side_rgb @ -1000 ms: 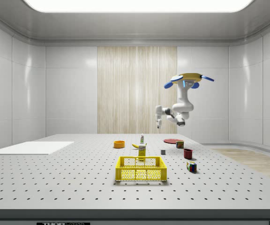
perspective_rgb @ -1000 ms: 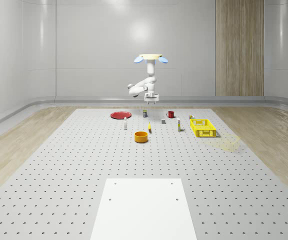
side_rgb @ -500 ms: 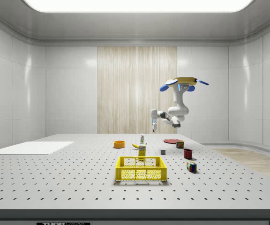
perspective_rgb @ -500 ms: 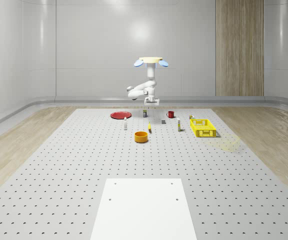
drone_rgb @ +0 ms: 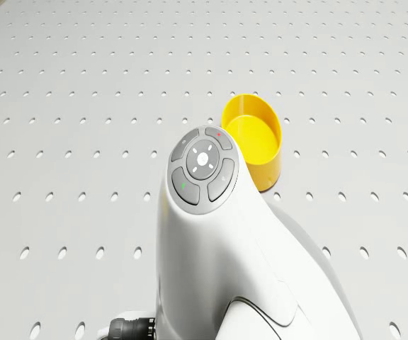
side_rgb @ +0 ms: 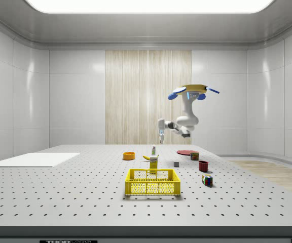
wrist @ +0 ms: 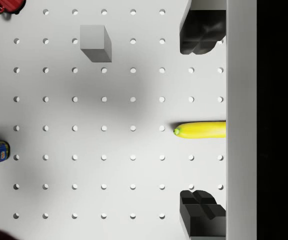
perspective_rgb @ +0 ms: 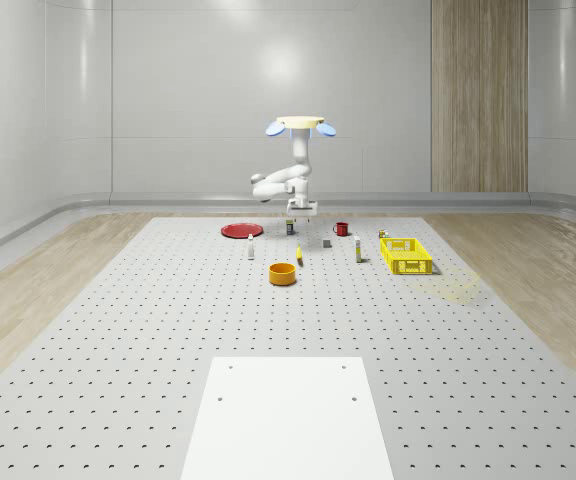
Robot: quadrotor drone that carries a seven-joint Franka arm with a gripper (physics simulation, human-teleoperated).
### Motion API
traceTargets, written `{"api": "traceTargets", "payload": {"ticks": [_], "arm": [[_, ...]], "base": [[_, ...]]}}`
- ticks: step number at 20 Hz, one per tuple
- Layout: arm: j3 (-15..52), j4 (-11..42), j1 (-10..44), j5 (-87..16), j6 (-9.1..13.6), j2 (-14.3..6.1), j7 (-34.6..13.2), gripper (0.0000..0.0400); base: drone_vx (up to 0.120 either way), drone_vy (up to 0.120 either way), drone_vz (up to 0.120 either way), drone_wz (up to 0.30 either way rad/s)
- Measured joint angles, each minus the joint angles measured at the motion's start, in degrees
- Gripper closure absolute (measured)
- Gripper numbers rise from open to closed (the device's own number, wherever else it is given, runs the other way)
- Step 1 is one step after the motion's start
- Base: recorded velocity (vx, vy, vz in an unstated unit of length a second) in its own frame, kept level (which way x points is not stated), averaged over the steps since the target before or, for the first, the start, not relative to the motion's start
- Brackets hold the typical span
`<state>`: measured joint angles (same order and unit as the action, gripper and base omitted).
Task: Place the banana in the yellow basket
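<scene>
I hover above the table, claw (wrist: 202, 127) spread over the banana (wrist: 200, 130) (untouched); grasp and yellow basket (perspective_rgb: 406, 256) remain

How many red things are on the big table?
2 that I can tell. A red plate lies at the far end, toward the whole-scene view's left. A red mug stands at the far end too, right of the plate. Small things might hide more red.
</scene>
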<state>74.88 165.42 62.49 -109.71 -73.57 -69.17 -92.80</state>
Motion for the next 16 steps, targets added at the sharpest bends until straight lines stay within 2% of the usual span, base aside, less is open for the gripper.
{"api": "traceTargets", "payload": {"ticks": [8, 11, 16], "arm": [[0.6, -0.1, 0.6, 1.0, -1.9, -2.0, -0.6, 0.0], [0.8, -0.2, 0.8, 1.4, -2.6, -2.8, -0.8, 0.0], [1.1, -0.3, 1.2, 2.0, -3.7, -4.0, -1.1, 0.0]], "base": [[0.0, 0.0, -0.12, 0.0], [0.12, 0.0, -0.107, 0.0], [0.12, 0.0, 0.0, 0.0]]}}
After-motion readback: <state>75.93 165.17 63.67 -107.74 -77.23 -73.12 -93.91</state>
